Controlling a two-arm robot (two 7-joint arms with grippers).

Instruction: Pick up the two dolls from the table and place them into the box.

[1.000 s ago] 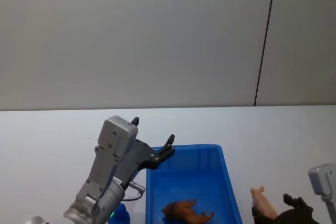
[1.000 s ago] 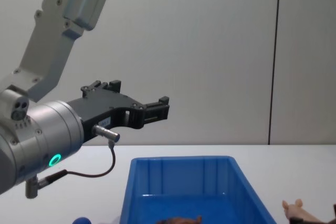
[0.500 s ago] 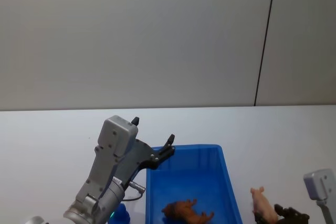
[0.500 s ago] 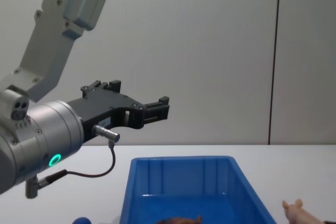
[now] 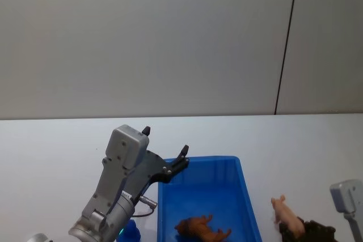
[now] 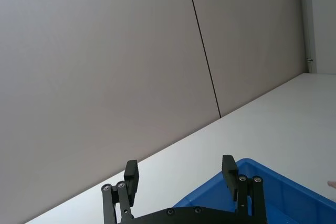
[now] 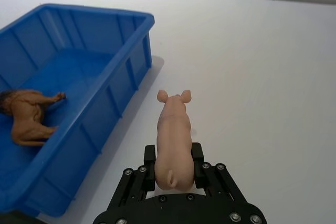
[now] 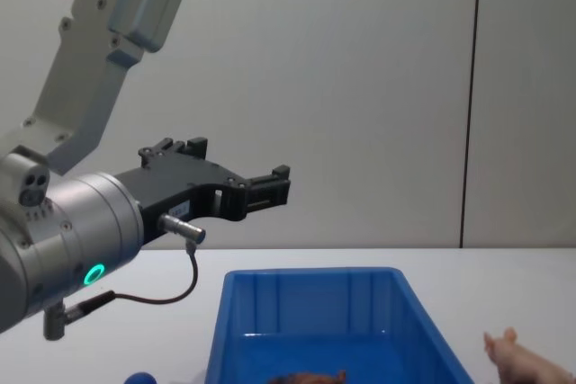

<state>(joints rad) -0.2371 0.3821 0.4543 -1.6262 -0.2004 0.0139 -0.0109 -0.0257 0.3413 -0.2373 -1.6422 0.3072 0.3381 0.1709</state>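
The pale pink pig doll (image 7: pixel 173 124) is clamped at its rear between the fingers of my right gripper (image 7: pixel 173 155), just right of the box. It also shows in the head view as the pig (image 5: pixel 283 215), with the right gripper (image 5: pixel 309 232) behind it, and its snout (image 8: pixel 517 359) shows in the chest view. The orange-brown lion doll (image 5: pixel 202 229) lies on its side inside the blue box (image 5: pixel 210 159), also seen as the lion (image 7: pixel 29 115). My left gripper (image 5: pixel 165 141) hovers open and empty above the box's far left corner; it is also seen from the wrist as the left gripper (image 6: pixel 180 169).
A small blue round object (image 5: pixel 129 232) sits left of the box, under my left arm. The white table (image 7: pixel 262 66) stretches wide to the right of and beyond the box (image 7: pixel 105 12). A grey wall stands behind the table.
My right gripper has shifted a little and the pig has risen slightly with it, snout tipped up. The left arm and the lion have not moved.
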